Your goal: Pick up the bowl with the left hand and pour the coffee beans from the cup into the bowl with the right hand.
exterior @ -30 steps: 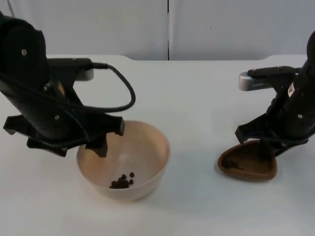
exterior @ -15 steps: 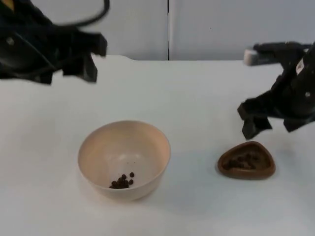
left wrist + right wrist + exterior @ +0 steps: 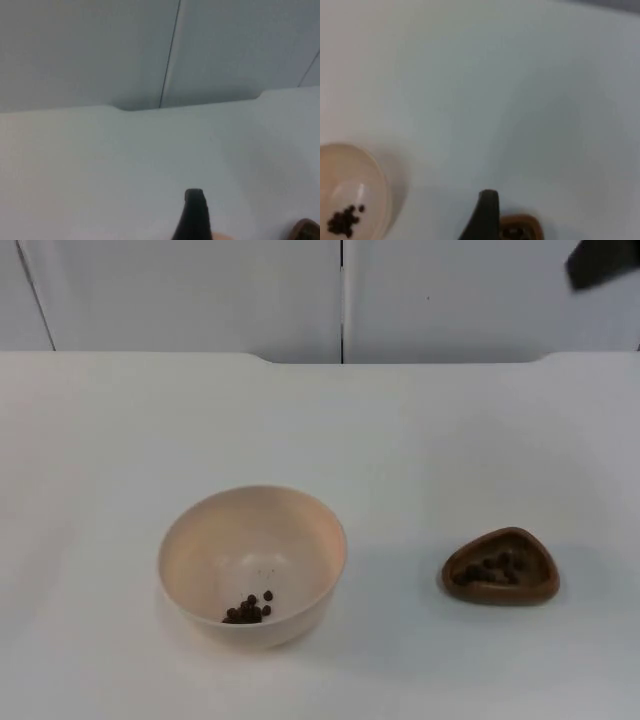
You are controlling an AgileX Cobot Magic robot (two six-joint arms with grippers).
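Both grippers have pulled away from the table since a second ago. Back then you had the left gripper over the bowl's rim and the right gripper down at the cup; half a second ago both were already lifted clear. Now a dark piece of the right arm point(image 3: 605, 260) sits against the grey partition wall point(image 3: 200, 290). You can see one black fingertip of the left gripper point(image 3: 194, 212) above the white table point(image 3: 420, 440), and one fingertip of the right gripper point(image 3: 485, 215) high above the table, but from these pictures you cannot tell whether either gripper's fingers are apart or together.

Your bowl point(image 3: 252, 565) stands upright on the table where it was, with a small cluster of coffee beans point(image 3: 248, 609) in its bottom. Your brown cup point(image 3: 501, 567) rests on the table well apart from the bowl, unmoved, with dark beans still inside it.
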